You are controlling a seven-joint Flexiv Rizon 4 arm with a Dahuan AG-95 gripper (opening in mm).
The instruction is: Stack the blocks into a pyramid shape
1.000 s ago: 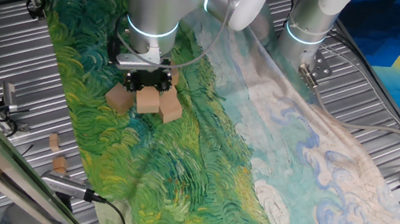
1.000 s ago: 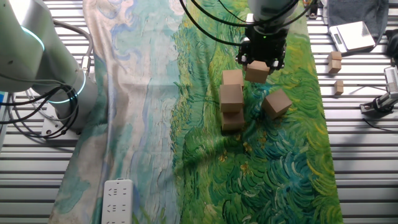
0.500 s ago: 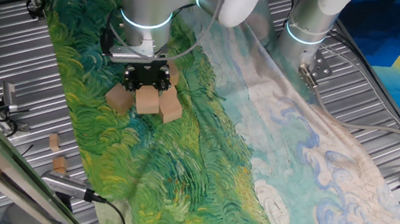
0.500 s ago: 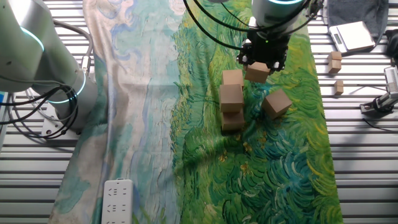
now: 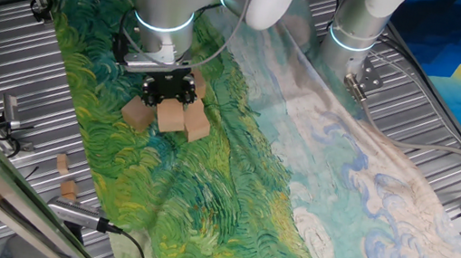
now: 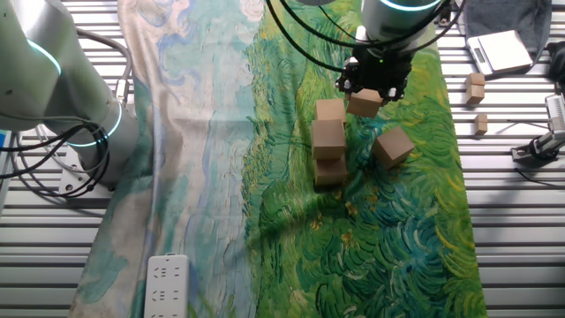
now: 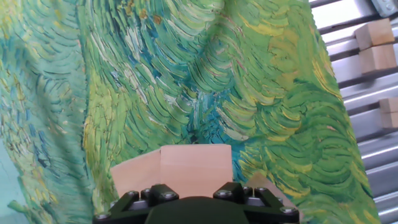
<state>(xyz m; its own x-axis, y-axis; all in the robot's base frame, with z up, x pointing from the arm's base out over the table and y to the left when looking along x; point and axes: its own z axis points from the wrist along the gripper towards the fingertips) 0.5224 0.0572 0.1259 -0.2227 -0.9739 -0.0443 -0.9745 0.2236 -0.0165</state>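
Several plain wooden blocks lie on the green part of the painted cloth. Three of them form a close line, and one lies apart to the right. My gripper stands over a tilted block beside the line's far end and appears shut on it. In the hand view that block fills the space just ahead of the jaws, and the fingertips are hidden. From the other side the gripper hangs over the cluster of blocks.
Small tan wooden bits lie on the ribbed metal table beside the cloth's edge. A second robot arm stands at the left. A power strip lies near the front, and a scale sits at the back right.
The arm's upper body has swung slightly sideways over the cloth. The gripper and the block under it have barely shifted.
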